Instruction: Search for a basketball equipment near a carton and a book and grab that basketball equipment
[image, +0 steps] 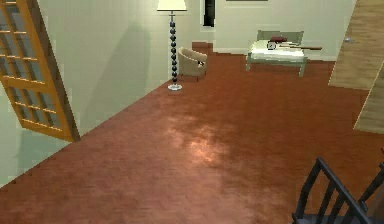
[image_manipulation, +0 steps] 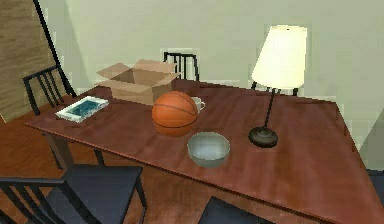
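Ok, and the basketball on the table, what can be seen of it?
The basketball is a round orange ball with thin dark seam lines, matte like rubber. It rests on the reddish-brown wooden table, near its middle, just in front of the open carton, with a grey bowl nearer the camera and a book to the picture's left. Whether it touches the carton cannot be told.

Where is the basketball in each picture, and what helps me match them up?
Arm side view: the basketball sits on the wooden table, in front of the carton, right of the book, behind a grey bowl.
Forward view: it looks across red-brown floor to a floor lamp.
Shared landmark: the dark chair at the forward view's bottom right is probably the one at the arm side view's bottom left.
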